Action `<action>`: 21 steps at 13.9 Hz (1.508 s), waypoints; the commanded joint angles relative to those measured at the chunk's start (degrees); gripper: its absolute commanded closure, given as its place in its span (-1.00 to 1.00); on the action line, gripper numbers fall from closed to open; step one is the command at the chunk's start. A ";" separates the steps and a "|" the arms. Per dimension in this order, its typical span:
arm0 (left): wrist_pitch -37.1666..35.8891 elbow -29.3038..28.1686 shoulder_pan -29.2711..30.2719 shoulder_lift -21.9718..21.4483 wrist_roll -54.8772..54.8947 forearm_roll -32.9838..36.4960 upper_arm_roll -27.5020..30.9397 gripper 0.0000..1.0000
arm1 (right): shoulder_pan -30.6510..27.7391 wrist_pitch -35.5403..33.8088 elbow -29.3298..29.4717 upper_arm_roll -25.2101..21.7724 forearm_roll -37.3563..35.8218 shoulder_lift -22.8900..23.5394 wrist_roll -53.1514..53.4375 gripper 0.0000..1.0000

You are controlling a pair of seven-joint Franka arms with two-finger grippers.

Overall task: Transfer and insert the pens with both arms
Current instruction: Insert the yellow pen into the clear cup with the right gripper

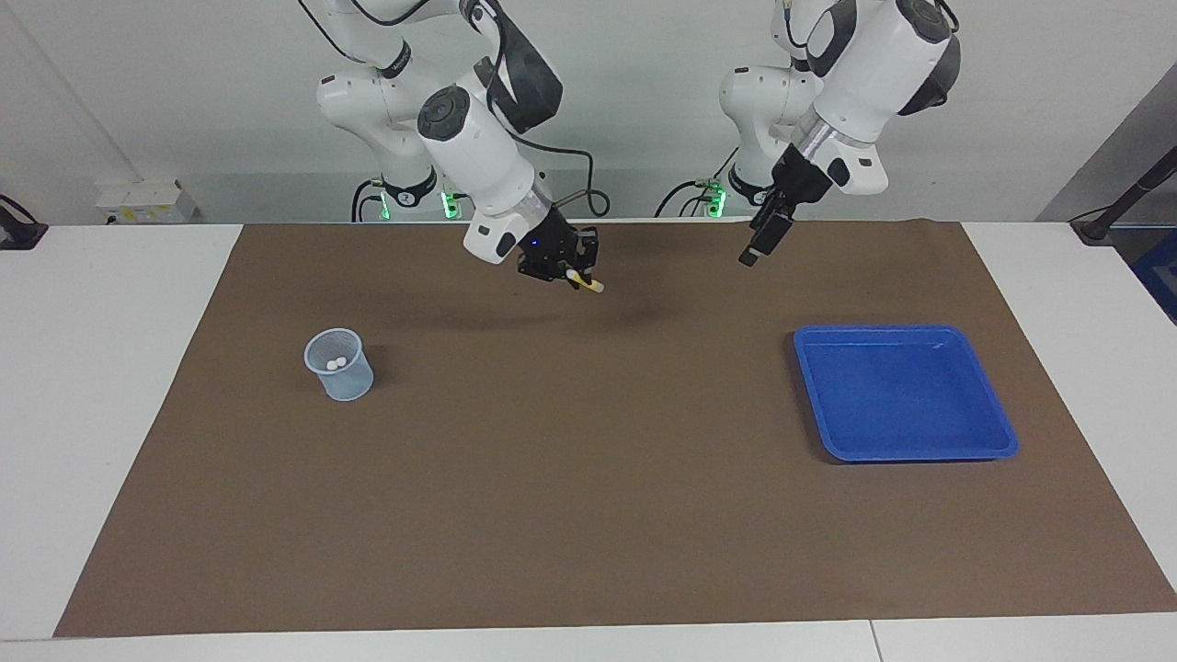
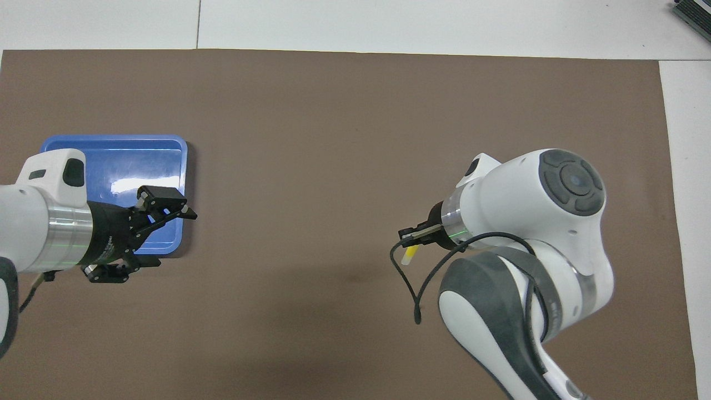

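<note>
Yellow pen point(image 1: 588, 284) clamped in the right hand point(image 1: 568, 272), up in the air over the brown mat point(image 1: 570, 478). Left hand point(image 1: 761, 241) spread apart, holding nothing, up over the mat beside the blue tray point(image 1: 1002, 432). Two pens' white caps point(image 1: 336, 363) poking up in the clear cup point(image 1: 349, 382).

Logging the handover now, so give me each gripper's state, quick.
Left gripper: open, holding nothing, up over the mat beside the blue tray.
Right gripper: shut on the yellow pen, up over the brown mat.

No legible text, labels or numbers anywhere.
</note>
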 commanded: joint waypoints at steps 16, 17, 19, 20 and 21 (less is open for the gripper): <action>-6.37 7.38 11.86 1.52 47.33 17.33 -0.09 -1.00 | -21.55 1.99 -5.46 0.40 -22.21 -4.14 -49.14 1.00; -6.46 8.16 12.13 1.87 47.34 17.69 -0.09 -1.00 | -21.82 2.53 -5.82 0.40 -22.03 -4.22 -49.05 1.00; -6.72 9.92 12.04 3.01 47.16 17.78 -0.18 -1.00 | -21.91 3.84 -6.17 0.40 -21.33 -4.14 -49.05 1.00; -7.16 10.89 12.04 3.37 47.16 17.78 -0.18 -1.00 | -21.91 5.33 -6.87 0.40 -21.24 -4.14 -48.97 1.00; -7.95 11.85 12.13 3.98 47.16 18.30 -0.18 -1.00 | -21.91 5.95 -7.31 0.40 -21.15 -4.22 -48.88 1.00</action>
